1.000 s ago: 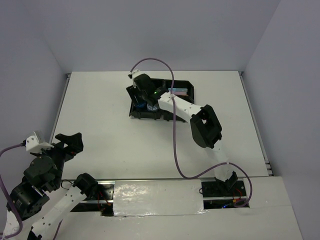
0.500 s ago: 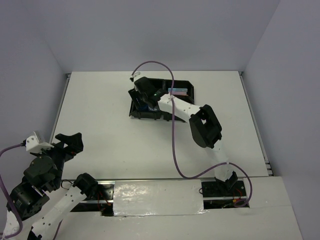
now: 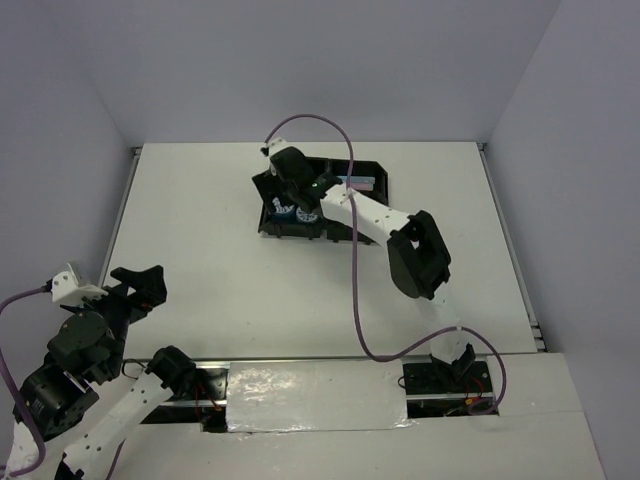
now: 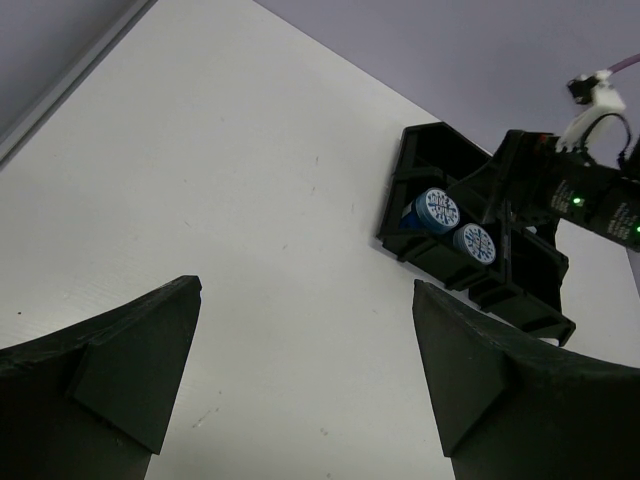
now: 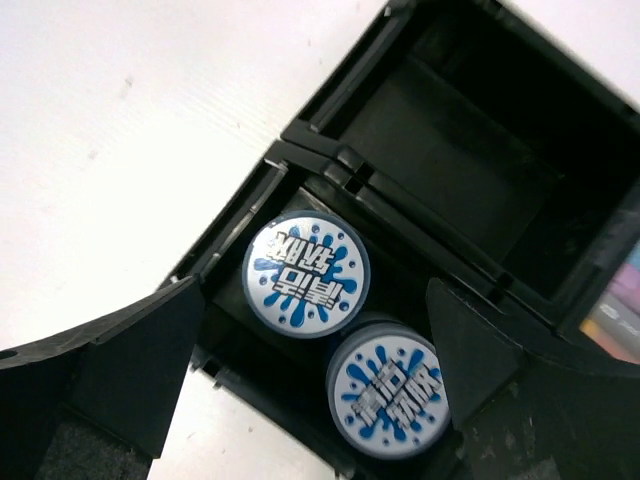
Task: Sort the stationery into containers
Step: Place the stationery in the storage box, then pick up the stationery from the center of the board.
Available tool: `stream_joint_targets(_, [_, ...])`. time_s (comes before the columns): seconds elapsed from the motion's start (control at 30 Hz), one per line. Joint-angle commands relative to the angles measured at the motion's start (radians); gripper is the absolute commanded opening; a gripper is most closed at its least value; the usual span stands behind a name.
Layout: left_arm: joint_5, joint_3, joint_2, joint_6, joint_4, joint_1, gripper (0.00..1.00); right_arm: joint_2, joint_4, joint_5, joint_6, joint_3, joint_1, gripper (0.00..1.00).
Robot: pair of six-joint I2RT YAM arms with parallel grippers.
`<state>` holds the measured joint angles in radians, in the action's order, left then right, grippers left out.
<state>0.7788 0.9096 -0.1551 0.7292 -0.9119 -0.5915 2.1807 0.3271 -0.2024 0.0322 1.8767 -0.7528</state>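
Two round blue-and-white tape rolls (image 5: 306, 273) (image 5: 388, 393) stand side by side in the near-left compartment of the black tray (image 5: 330, 150). My right gripper (image 5: 312, 345) hovers open just above them, one finger on each side, holding nothing. From above, the right gripper (image 3: 287, 188) covers the tray's (image 3: 300, 231) left half, with the tape rolls (image 3: 284, 208) (image 3: 306, 214) showing below it. Pastel markers (image 3: 358, 184) lie in a right compartment. My left gripper (image 3: 140, 285) stands open and holds nothing, far off at the near left.
The compartment (image 5: 470, 170) beyond the rolls looks dark and bare. In the left wrist view, white table lies between my left gripper (image 4: 305, 370) and the tray (image 4: 520, 290). The right arm's purple cable (image 3: 350, 260) loops over the table's middle.
My right gripper has opened wider and let go of a tape roll, which now stands in the compartment beside the other; the gripper has risen slightly. The left arm has not moved.
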Motion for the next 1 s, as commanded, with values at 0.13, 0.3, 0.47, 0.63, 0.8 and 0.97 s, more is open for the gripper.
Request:
stream_joint_targets(0.13, [-0.019, -0.006, -0.034, -0.039, 0.054, 0.004, 0.99, -0.28, 0.045, -0.058, 0.041, -0.014, -0.006, 1.0])
stream_joint_targets(0.3, [-0.198, -0.024, -0.13, -0.155, 0.157, 0.004, 0.99, -0.648, 0.105, -0.251, 0.19, -0.295, -0.016, 1.0])
stream_joint_targets(0.47, [-0.539, -0.027, -0.455, -0.134, 0.275, -0.001, 0.99, -1.048, 0.25, -0.287, 0.334, -0.586, -0.023, 1.0])
stream_joint_targets(0.63, [-0.694, -0.294, -0.651, -0.106, 0.989, -0.208, 0.99, -1.297, 0.412, -0.289, 0.408, -0.708, -0.028, 1.0])
stream_joint_targets(0.8, [-0.587, -0.123, -1.064, -0.272, 1.214, -0.444, 0.99, -1.459, 0.556, -0.285, 0.431, -0.674, -0.026, 1.0])
stream_joint_targets(0.97, [-0.619, 0.101, -1.454, -0.494, 1.425, -0.587, 0.99, -1.614, 0.541, -0.246, 0.408, -0.665, -0.025, 1.0])
